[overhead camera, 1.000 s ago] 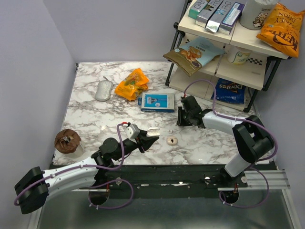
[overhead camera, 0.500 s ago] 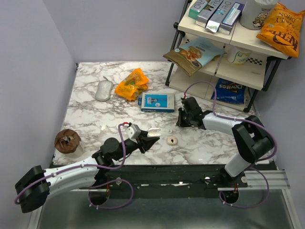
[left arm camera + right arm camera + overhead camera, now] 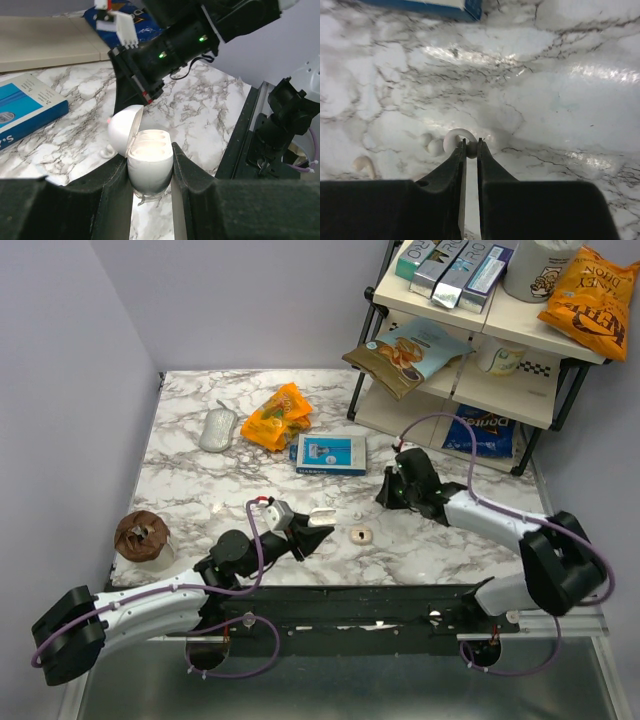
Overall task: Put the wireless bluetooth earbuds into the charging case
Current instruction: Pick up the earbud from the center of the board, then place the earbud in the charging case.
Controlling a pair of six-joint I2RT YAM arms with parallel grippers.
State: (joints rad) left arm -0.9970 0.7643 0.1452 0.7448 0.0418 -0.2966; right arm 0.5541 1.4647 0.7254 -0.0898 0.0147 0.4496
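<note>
My left gripper [image 3: 318, 524] is shut on the charging case [image 3: 150, 161], a glossy white case held upright with its lid [image 3: 125, 131] swung open to the left. Its two wells look empty. My right gripper [image 3: 471, 145] is shut on a small cream earbud [image 3: 472, 150] with a curved hook [image 3: 454, 136], close above the marble. I cannot tell whether it touches the table. In the top view my right gripper [image 3: 386, 497] is right of the case. Another earbud [image 3: 360, 534] lies on the marble between the grippers.
Small white bits [image 3: 434, 146] lie beside the held earbud, and one [image 3: 106, 151] lies behind the case. A blue-and-white box [image 3: 330, 453], orange bag [image 3: 277, 416] and mouse [image 3: 217, 428] are farther back. A white container with a brown lining [image 3: 143, 534] sits left. A snack shelf [image 3: 480, 360] stands back right.
My right arm's elbow has swung out to the right and its gripper has shifted slightly right. My left gripper and the case have stayed in place.
</note>
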